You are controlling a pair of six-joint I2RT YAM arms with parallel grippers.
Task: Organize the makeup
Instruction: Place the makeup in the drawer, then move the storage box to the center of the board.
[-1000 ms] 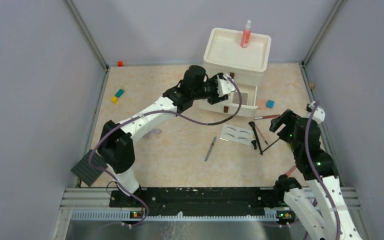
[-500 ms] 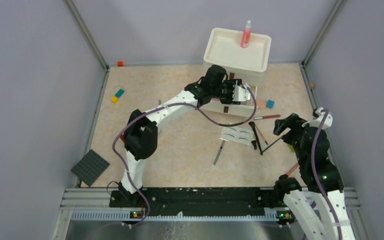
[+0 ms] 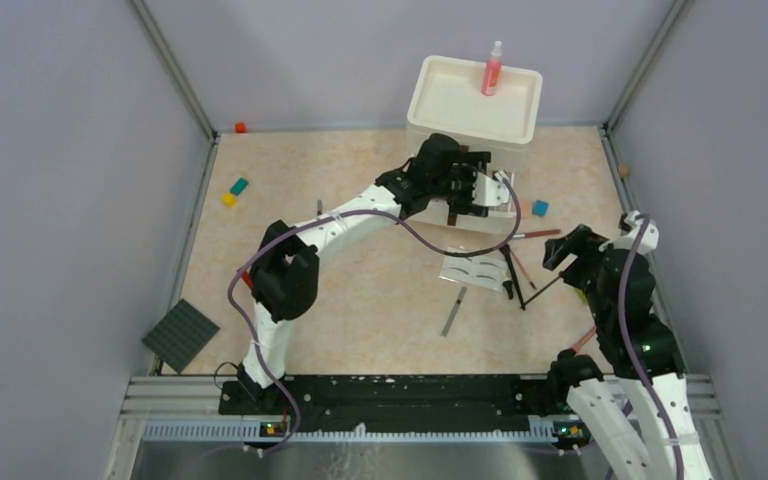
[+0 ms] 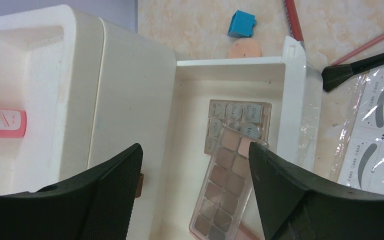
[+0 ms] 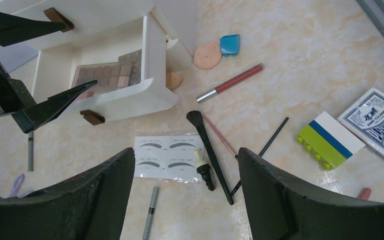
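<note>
My left gripper is open above the pulled-out drawer of the white cabinet. In the left wrist view its jaws stand wide apart over an eyeshadow palette lying slanted in the drawer on a second palette. The pink spray bottle stands on the cabinet top. My right gripper is open and empty above the eyebrow card, a black brush and a striped pencil. A lip gloss tube and a peach sponge lie by the drawer.
A blue block lies beside the sponge. A green, blue and white brick and a card box lie at the right. The dark studded plate and coloured blocks are at the left. A grey pencil lies left of the drawer.
My left gripper has moved right, from the cabinet's front to above the open drawer. The striped pencil has slid to the right on the table. My right gripper has shifted a little.
</note>
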